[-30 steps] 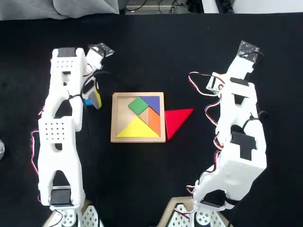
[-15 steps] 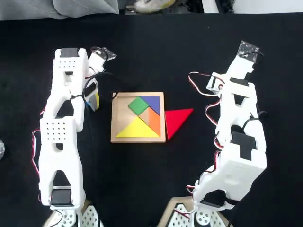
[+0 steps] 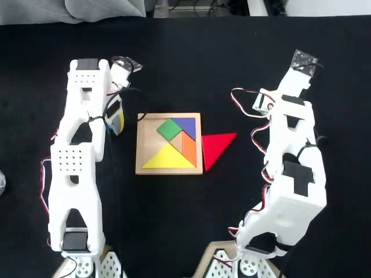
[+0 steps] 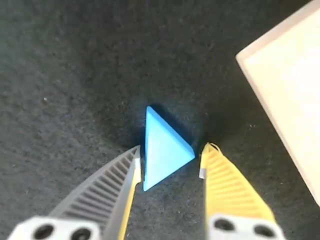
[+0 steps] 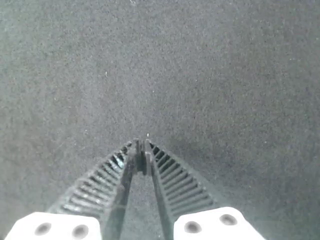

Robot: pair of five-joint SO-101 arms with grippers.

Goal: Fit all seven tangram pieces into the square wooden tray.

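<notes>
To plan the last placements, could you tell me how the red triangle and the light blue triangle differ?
The red triangle lies ungripped against the tray's right edge; the light blue triangle lies apart from the tray, between the left gripper's fingers. Both are outside the tray on black cloth.

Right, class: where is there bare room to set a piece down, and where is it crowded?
Free: cloth beyond the tray, cloth before it, the tray's bare left part. Crowded: red triangle at its right edge; left pincer straddling the blue triangle.
</notes>
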